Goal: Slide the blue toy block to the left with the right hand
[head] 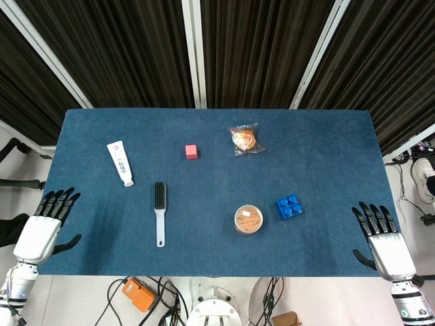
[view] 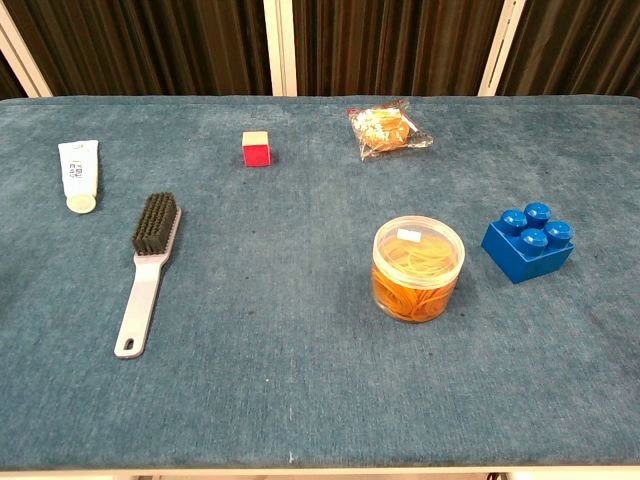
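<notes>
The blue toy block (head: 289, 206) (view: 527, 242), studs up, sits on the blue cloth table right of centre. My right hand (head: 382, 239) rests at the table's near right edge, fingers spread and holding nothing, well to the right of the block and nearer me. At the near left edge my left hand (head: 45, 224) lies the same way, fingers apart, holding nothing. The chest view shows neither hand.
A clear jar of rubber bands (head: 249, 219) (view: 418, 268) stands just left of the block. Further left lies a grey brush (head: 160, 210) (view: 148, 268). A toothpaste tube (head: 119, 163) (view: 77, 174), a small red cube (head: 192, 151) (view: 256, 149) and a snack packet (head: 245, 139) (view: 388, 128) lie further back.
</notes>
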### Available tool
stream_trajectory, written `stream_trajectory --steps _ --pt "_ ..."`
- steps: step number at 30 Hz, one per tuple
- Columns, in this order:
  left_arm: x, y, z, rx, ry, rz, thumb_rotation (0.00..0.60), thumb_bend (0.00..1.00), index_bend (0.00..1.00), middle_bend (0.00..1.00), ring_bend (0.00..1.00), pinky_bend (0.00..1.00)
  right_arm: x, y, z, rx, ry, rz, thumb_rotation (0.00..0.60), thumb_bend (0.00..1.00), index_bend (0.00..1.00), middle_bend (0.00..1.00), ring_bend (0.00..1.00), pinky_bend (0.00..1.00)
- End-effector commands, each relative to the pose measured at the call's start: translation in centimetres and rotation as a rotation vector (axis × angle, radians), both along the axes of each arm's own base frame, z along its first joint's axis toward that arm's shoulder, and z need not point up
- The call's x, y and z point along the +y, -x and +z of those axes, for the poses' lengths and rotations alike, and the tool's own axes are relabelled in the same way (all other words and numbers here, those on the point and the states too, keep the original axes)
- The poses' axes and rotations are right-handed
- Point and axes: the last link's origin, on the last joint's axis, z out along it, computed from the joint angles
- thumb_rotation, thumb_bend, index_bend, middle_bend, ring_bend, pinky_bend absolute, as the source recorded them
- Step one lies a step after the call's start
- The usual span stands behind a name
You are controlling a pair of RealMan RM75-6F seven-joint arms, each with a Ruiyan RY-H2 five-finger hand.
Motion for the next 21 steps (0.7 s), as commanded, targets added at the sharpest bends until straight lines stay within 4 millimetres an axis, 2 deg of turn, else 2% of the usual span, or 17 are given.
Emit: stream_trajectory --steps 1,7,10,13,15,21 --pt "-0.1 0.1 -0.1 0.003 0.001 0.004 0.6 0.16 0.0 0.0 0.0 0.01 -0.2 0.0 -0.1 0.002 -0.006 -0.003 0.6 0.33 0.0 0.0 0.0 0.0" --pt "-0.1 0.0 -0.1 0.003 0.011 0.001 0.6 0.16 0.0 0.0 0.0 0.01 -1.2 0.0 -0.5 0.002 -0.018 -0.013 0.6 0.33 0.0 0.0 0.0 0.0" --pt "-0.1 -0.1 -0.1 -0.003 0.023 -0.014 0.6 0.16 0.0 0.0 0.0 0.01 -3.0 -0.4 -1.0 0.005 -0.042 -0.009 0.6 0.33 0.0 0.0 0.0 0.0" --pt "-0.2 -0.2 -0.1 -0.003 0.033 -0.025 0.6 0.16 0.0 0.0 0.0 0.01 -6.0 -1.4 -1.8 0.03 -0.087 0.012 0.6 0.33 0.0 0.0 0.0 0.0" --pt "-0.2 -0.2 -0.2 -0.004 0.043 -0.032 0.6 0.16 0.0 0.0 0.0 0.01 -8.7 -2.3 -3.1 0.071 -0.147 0.033 0.6 0.33 0.0 0.0 0.0 0.0" --pt "0.0 -0.2 -0.1 -0.01 0.052 -0.03 0.6 0.16 0.0 0.0 0.0 0.01 -13.7 -4.4 -6.9 0.069 -0.287 0.038 0.6 0.33 0.0 0.0 0.0 0.0"
